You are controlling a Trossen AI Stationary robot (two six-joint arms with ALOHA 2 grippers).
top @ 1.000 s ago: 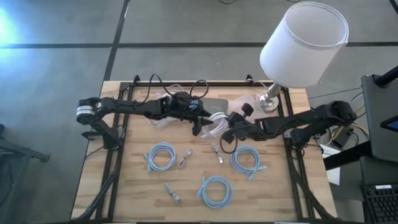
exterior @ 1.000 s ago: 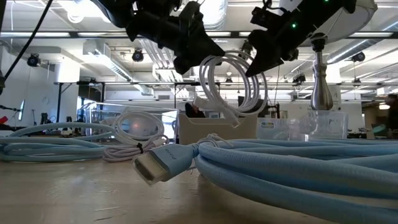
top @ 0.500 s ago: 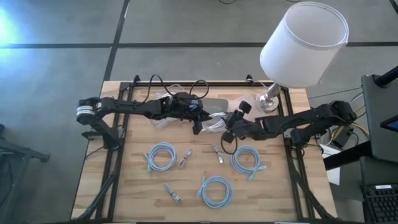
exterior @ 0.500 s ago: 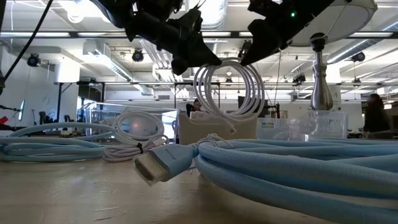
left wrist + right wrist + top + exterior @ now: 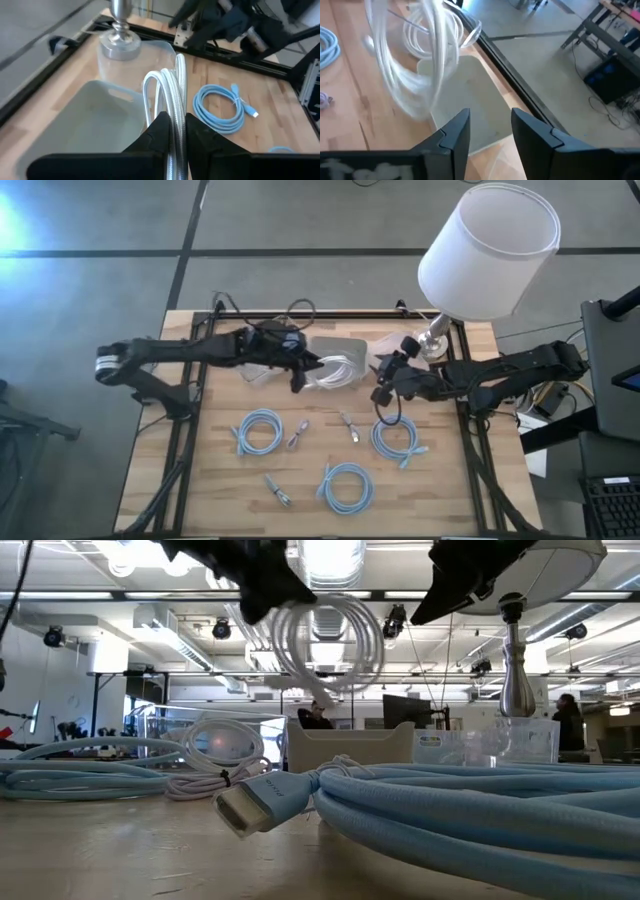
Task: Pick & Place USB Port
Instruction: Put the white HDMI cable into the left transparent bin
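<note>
Carrying (high view): a white coiled USB cable point(image 5: 338, 370) is held by the left gripper point(image 5: 300, 372) over the near edge of the pale grey bin point(image 5: 340, 347) at the back of the table point(image 5: 220, 470); the right gripper point(image 5: 385, 380) stands just beside the bin on the lamp side, nothing in it.
Step advice (high view): the coil is best brought fully over the clear container with the white cables, left of the bin, and lowered before the fingers are parted, so no loop is left draped over the rim; the right arm is best kept clear of the drop path.
Table contents (high view): three light blue cable coils point(image 5: 259, 430) and small loose connectors point(image 5: 297, 434) are seen on the wood, outside any container.

Height (low view): the white coil point(image 5: 328, 644) is hung in the air from the left gripper point(image 5: 262, 582), well above the bin point(image 5: 350, 745) seen behind; a blue cable's plug point(image 5: 262, 805) lies in the foreground.

Grip (left wrist view): the fingers point(image 5: 160, 135) are seen clamped on the coil's strands point(image 5: 167, 95); the bin point(image 5: 80, 120) below appears empty where it shows; a clear container point(image 5: 137, 55) sits by the lamp base point(image 5: 120, 37).

Right tool (right wrist view): the fingers point(image 5: 455, 132) are held apart, gripping nothing; the blurred coil point(image 5: 410, 65) hangs ahead over the bin point(image 5: 470, 100).
</note>
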